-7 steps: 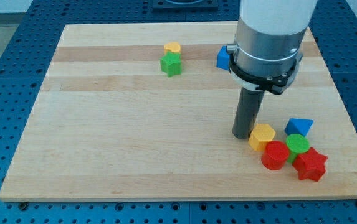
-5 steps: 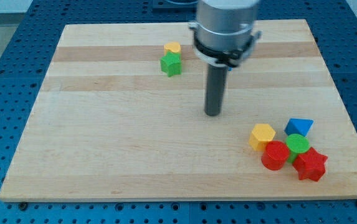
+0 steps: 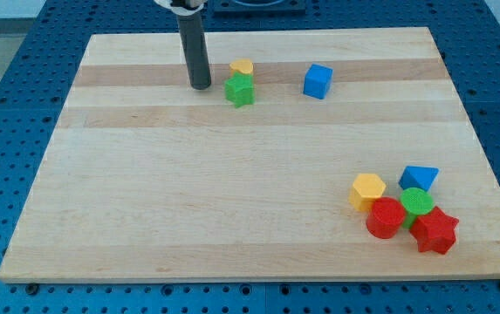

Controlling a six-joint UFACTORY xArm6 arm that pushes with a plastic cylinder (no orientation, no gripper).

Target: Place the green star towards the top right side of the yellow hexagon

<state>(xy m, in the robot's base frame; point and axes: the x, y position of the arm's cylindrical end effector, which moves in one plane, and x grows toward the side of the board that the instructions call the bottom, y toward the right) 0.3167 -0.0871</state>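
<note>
Green star-shaped block [image 3: 240,90] sits on the pale wooden board [image 3: 188,201], upper middle, toward the view's top. Touching it just above: a small yellow block [image 3: 242,67], shape hard to make out. My tip [image 3: 201,86], the lower end of the straight dark rod, stands just to the view's left of the green star, a narrow gap between them, not touching. No fingers on this rig; only the plain rod, nothing held.

Blue cube [image 3: 318,80] lies to the view's right of the star, apart from it, at about the same height on the board.

Yellow hexagon block [image 3: 367,190] lies well apart from the star, down in the view's lower right. It heads a tight cluster: red cylinder [image 3: 386,217] touching it at lower right, green round block [image 3: 418,202] just beside the cylinder, red star [image 3: 434,230] at the cluster's lower right, and a blue block [image 3: 419,178], roughly triangular, at the cluster's top right.

Board rests on a blue perforated table [image 3: 5,105], showing on all sides.
</note>
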